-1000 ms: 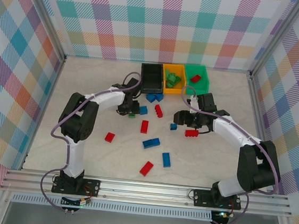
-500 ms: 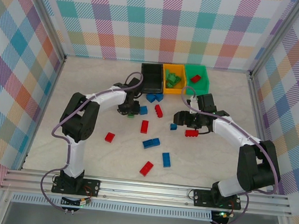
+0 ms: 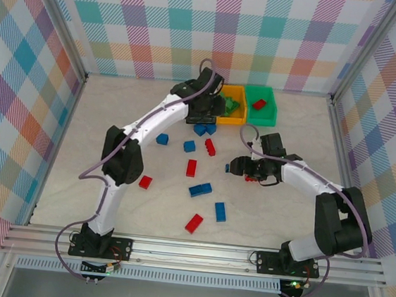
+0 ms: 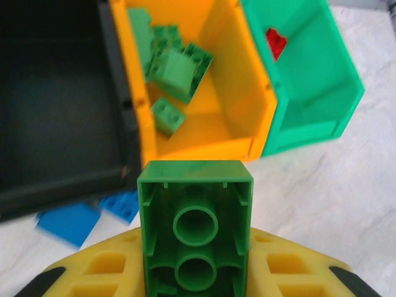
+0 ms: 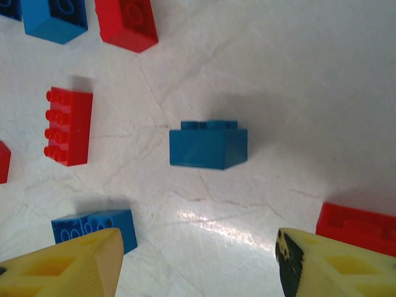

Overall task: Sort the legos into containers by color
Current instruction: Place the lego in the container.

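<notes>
My left gripper [image 4: 195, 263] is shut on a green lego [image 4: 195, 216], hollow underside facing the camera, just short of the orange-yellow container [image 4: 247, 93], which holds several green legos [image 4: 179, 68]. In the top view the left gripper [image 3: 209, 98] hangs over the containers at the back. The black container [image 4: 55, 111] lies to the left, and the green container [image 4: 309, 80] with a red lego [image 4: 275, 43] to the right. My right gripper [image 5: 198, 266] stands open low over the table, a small blue lego [image 5: 208, 144] ahead of its fingers, untouched.
Red legos [image 3: 191, 168] and blue legos [image 3: 200, 189] lie scattered over the middle of the table. Two blue ones [image 4: 68, 219] sit just in front of the black container. A red lego [image 5: 359, 226] lies beside my right finger and a blue one [image 5: 93, 226] beside the left.
The left gripper closed on the green lego at mid-table and carried it back to the containers. The right gripper shifted slightly toward the small blue lego, still open.
</notes>
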Tool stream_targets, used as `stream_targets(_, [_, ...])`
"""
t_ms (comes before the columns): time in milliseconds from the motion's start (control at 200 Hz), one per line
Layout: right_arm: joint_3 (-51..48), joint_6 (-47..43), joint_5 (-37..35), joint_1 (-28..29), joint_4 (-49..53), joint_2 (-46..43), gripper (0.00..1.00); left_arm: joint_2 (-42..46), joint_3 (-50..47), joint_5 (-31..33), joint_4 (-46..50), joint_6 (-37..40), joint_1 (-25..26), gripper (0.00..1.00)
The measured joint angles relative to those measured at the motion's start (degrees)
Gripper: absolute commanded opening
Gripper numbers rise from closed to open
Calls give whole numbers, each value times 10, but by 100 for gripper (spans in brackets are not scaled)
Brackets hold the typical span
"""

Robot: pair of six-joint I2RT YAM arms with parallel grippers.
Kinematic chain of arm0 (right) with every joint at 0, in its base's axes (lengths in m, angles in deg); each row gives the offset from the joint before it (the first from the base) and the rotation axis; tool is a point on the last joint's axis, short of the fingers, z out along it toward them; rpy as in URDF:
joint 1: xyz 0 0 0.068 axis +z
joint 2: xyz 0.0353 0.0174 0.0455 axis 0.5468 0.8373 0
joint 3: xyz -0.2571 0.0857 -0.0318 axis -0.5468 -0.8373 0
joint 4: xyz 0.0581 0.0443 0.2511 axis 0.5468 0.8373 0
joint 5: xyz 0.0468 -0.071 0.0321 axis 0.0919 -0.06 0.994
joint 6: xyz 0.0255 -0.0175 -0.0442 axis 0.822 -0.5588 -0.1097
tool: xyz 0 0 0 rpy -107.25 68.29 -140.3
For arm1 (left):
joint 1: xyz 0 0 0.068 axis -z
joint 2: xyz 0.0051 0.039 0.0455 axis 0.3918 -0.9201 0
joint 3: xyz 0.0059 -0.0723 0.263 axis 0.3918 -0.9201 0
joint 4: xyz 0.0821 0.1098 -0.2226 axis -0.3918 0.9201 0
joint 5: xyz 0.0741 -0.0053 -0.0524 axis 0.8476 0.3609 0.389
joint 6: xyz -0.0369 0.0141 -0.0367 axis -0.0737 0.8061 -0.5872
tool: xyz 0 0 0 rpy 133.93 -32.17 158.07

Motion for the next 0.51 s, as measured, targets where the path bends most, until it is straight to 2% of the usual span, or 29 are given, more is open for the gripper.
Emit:
stream_targets(75, [-5, 3, 2, 0, 2, -14, 67, -50, 56, 0, -13, -7, 0, 36])
stream_targets(180, [-8, 5, 2, 0, 6, -38, 67, -109, 115, 0, -31, -17, 0, 60])
stream_targets(285, [-8, 7, 3, 0, 11, -52, 67, -152, 153, 2, -49, -36, 0, 67])
stream_targets(335, [-8, 7, 3, 0, 14, -55, 67, -158, 154, 0, -53, -43, 0, 75])
stream_targets(445, [-8, 8, 3, 0, 18, -57, 67, -155, 144, -8, -61, -49, 0, 77])
stream_targets(505, [-8, 7, 3, 0, 19, -56, 67, -133, 102, -12, -77, -49, 0, 77])
